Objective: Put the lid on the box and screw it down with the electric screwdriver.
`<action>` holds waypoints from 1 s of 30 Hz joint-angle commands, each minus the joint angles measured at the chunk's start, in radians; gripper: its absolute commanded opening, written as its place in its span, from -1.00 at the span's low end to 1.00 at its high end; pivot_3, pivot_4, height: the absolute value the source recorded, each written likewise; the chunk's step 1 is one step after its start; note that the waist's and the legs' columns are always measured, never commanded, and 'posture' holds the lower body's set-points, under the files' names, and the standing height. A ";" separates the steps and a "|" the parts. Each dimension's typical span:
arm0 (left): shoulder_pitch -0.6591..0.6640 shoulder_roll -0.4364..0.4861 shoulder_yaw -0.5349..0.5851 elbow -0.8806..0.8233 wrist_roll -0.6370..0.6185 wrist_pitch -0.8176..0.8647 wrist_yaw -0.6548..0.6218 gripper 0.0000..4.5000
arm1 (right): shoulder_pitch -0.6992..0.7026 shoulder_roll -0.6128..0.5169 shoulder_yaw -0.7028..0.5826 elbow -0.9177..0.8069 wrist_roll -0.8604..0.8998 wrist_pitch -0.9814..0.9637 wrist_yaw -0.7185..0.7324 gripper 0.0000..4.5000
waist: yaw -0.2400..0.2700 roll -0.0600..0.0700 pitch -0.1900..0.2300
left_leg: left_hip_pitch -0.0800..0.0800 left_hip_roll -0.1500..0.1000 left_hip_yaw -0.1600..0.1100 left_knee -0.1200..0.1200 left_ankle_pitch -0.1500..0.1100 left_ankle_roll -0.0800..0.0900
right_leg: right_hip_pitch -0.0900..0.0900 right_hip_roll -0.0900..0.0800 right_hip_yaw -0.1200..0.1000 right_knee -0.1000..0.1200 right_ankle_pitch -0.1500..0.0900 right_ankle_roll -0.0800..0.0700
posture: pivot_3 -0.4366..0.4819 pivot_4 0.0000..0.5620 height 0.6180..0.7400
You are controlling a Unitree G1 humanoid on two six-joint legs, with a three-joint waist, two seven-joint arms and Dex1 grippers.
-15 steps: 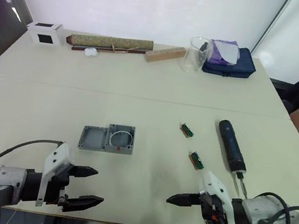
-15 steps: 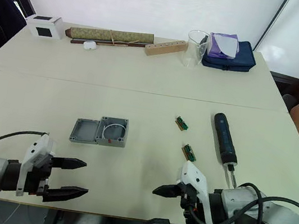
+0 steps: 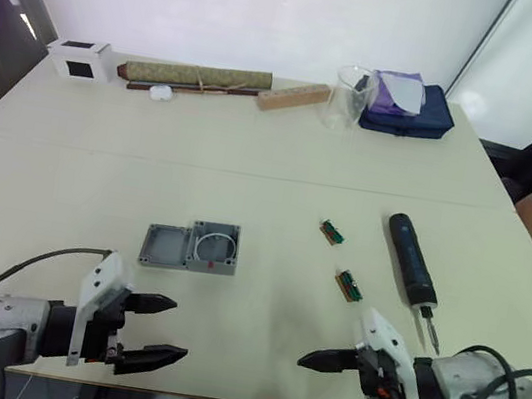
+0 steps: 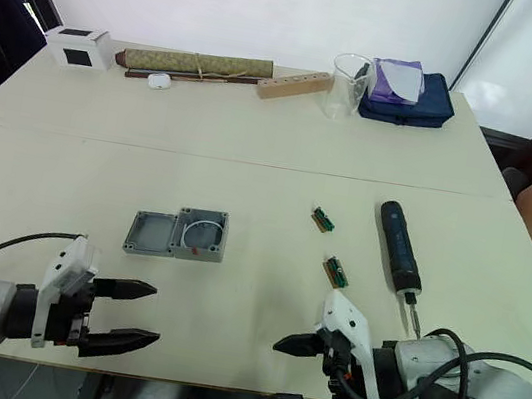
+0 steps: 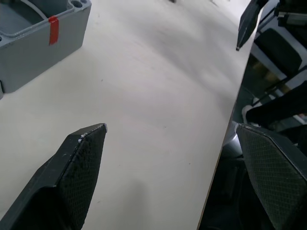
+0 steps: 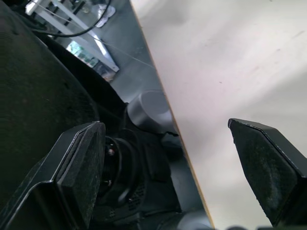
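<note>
Black two-fingered left gripper, white-housed: we record its fingers spread wide, holding nothing, hovering over the near edge of the pale beige tabletop. Black two-fingered right gripper: likewise spread wide and empty, one finger over the table edge, the other beyond it.

Beyond the left gripper we list the small deep grey square cast-metal box, open side up, white ring inside, a red mark on its near wall. Touching its left side lies the shallow grey square metal lid, inner face up.

Beyond the right gripper: the thick black and dark-blue cylindrical electric screwdriver, lying flat, thin bit toward the near edge. Left of it, two small green-brown bit holders, apart from each other.

Far edge, well apart: a white cube with dark window, a long rolled olive bundle, a pale wooden block, a clear glass beaker, a navy pouch.
</note>
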 commanded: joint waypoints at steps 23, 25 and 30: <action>-1.149 0.226 -0.733 0.342 0.514 0.056 -0.376 0.96 | -0.464 0.158 0.203 -0.054 -0.096 0.072 -0.407 1.00 | 0.008 -0.002 0.001 | -0.004 0.005 -0.001 0.006 0.000 0.000 | -0.007 0.011 0.004 0.010 0.000 0.000 | -0.05 -0.47 1.00; -1.207 0.162 -0.795 0.404 0.563 0.082 -0.377 0.96 | -0.428 0.158 0.230 -0.062 -0.159 0.039 -0.409 1.00 | 0.011 -0.002 0.001 | -0.005 0.006 -0.003 0.008 0.000 0.000 | -0.006 0.014 0.004 0.010 0.000 0.000 | -0.05 -0.47 1.00; -1.240 0.093 -0.858 0.440 0.628 0.093 -0.396 0.96 | -0.380 0.182 0.246 -0.084 -0.221 0.013 -0.421 1.00 | -0.004 -0.002 0.002 | -0.006 0.006 -0.001 0.010 0.000 0.001 | -0.007 0.014 0.007 0.011 0.000 0.001 | -0.05 -0.47 1.00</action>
